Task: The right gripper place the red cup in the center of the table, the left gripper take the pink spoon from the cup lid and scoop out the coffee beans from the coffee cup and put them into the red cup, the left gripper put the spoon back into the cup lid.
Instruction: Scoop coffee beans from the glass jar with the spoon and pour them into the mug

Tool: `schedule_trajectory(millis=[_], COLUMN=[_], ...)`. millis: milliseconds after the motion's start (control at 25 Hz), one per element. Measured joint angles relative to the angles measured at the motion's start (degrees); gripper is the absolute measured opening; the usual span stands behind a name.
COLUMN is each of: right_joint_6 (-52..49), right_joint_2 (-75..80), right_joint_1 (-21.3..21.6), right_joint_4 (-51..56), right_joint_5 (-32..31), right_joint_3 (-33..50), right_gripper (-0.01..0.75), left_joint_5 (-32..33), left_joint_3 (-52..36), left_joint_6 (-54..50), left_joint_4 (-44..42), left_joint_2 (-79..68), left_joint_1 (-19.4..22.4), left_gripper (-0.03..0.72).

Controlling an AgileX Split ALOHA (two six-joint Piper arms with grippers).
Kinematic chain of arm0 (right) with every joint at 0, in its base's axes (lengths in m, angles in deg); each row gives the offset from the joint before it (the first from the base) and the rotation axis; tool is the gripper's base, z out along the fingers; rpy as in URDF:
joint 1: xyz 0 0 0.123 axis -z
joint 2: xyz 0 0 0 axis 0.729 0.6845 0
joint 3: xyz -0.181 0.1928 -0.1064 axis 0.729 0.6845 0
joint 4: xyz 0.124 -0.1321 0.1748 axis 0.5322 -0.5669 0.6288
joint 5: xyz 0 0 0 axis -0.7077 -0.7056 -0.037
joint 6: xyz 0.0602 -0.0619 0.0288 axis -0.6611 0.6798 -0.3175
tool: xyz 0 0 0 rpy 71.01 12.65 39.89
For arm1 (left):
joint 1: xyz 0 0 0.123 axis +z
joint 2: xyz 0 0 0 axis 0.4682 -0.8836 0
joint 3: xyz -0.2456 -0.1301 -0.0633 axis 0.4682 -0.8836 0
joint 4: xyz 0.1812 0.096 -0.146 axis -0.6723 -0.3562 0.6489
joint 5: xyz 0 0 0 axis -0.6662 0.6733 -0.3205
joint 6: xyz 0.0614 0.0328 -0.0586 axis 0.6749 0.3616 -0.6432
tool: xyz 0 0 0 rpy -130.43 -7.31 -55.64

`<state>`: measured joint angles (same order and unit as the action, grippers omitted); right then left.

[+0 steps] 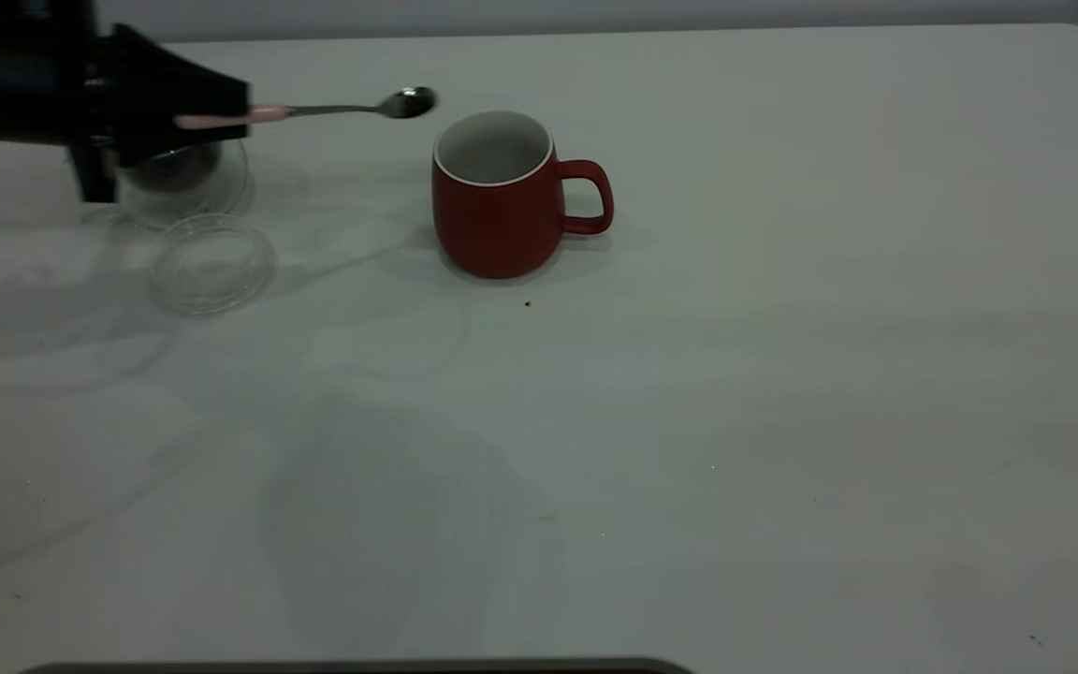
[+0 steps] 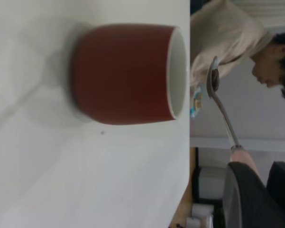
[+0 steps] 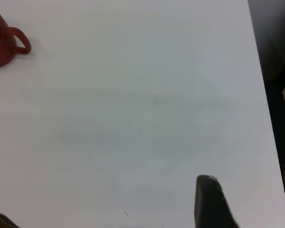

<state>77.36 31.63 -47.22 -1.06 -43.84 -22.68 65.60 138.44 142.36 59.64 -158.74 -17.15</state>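
Note:
The red cup (image 1: pixel 497 197) (image 2: pixel 128 73) (image 3: pixel 2 45) stands upright near the middle of the table (image 1: pixel 689 374), handle toward the right. My left gripper (image 1: pixel 240 110) (image 2: pixel 263 187) hovers at the far left, shut on the pink spoon (image 1: pixel 352 109) (image 2: pixel 223 111) by its handle. The spoon's bowl hangs just left of the red cup's rim and slightly above it; I cannot tell what lies in it. Below the gripper, partly hidden, sits the coffee cup (image 1: pixel 185 180) with dark coffee beans (image 1: pixel 169 168) inside. The cup lid (image 1: pixel 211 262) lies in front of it. My right gripper (image 3: pixel 104 213) is open over bare table, far right of the red cup.
A person (image 2: pixel 227 42) sits beyond the table's far edge in the left wrist view. A small dark speck (image 1: pixel 528 303) lies on the table just in front of the red cup. The table's right edge (image 3: pixel 263 95) runs close to my right gripper.

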Motion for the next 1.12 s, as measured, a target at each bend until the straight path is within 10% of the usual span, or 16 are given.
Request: schedule_trajectory(millis=[1120], right_joint_6=[0.00], right_joint_2=[0.00], right_joint_1=[0.00], right_joint_4=[0.00], right_joint_5=[0.00], right_joint_3=[0.00], right_gripper=[0.414], left_joint_5=[-13.21], left_joint_3=[0.00], left_joint_6=[38.47], left_joint_4=[8.61], left_joint_2=[-0.01], left_joint_1=[-7.75], left_gripper=[0.119])
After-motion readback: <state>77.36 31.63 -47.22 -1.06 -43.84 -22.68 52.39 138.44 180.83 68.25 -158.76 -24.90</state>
